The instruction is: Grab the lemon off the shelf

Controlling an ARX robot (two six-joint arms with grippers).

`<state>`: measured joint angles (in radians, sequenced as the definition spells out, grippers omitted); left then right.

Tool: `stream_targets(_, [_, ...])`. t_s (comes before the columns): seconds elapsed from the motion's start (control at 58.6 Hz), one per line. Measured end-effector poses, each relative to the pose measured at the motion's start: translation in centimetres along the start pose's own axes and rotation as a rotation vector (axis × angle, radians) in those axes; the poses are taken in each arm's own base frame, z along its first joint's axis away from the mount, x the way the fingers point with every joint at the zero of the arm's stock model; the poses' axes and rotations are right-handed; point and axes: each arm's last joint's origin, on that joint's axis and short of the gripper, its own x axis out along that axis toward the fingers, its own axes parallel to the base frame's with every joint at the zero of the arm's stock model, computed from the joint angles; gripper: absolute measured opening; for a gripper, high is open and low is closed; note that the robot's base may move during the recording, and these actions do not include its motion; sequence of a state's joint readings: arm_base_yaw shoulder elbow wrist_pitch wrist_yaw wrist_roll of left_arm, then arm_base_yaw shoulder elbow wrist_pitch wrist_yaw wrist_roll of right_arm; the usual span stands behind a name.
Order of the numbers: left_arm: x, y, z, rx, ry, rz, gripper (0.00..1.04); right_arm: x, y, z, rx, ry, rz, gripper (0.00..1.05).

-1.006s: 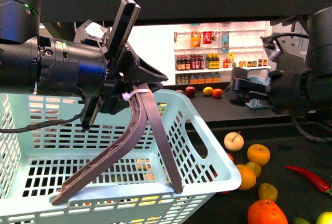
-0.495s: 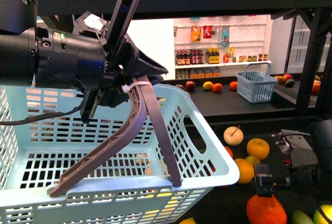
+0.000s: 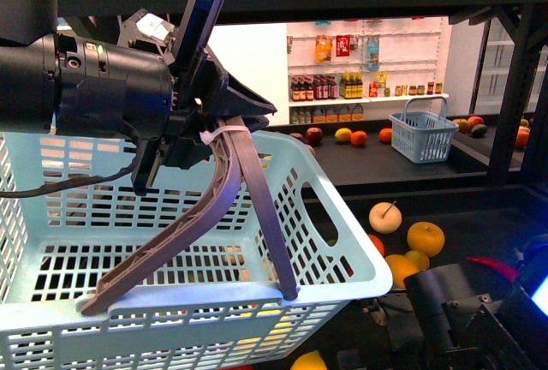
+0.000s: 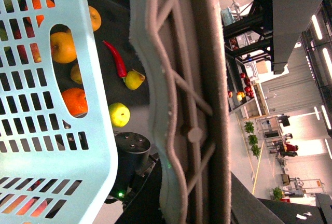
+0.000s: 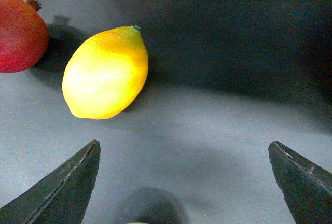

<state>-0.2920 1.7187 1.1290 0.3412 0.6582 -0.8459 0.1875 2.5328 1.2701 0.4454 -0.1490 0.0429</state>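
Lemon (image 5: 106,73): on the shelf (image 5: 218,120) tray, untouched.
My right hand (image 5: 184,142): spread apart, short of it.
My left hand (image 3: 214,139): clamped on basket handle (image 3: 231,199).
Remaining: reach, grip, lift.

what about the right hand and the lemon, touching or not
Apart. The right wrist view shows bare shelf between the lemon and both fingers of the open right hand.

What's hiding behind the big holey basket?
Through the basket wall's holes, the left wrist view shows an orange and a yellow-orange fruit on the dark shelf. More orange and red bits peek through, but the bars cover too much to name them.
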Motion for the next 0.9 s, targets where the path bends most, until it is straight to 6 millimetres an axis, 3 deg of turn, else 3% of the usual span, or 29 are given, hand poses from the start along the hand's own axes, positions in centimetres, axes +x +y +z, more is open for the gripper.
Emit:
stream_targets(0.375, [0.0, 0.0, 0.0, 0.0, 0.0, 0.0, 0.11, 3.5, 4.3, -0.4, -0.09, 0.005, -0.004, 0.97])
stream_targets(0.904, [0.0, 0.0, 0.1, 0.013, -0.006, 0.005, 0.1, 7.2, 6.7, -0.2, -0.131, 0.004, -0.053, 0.97])
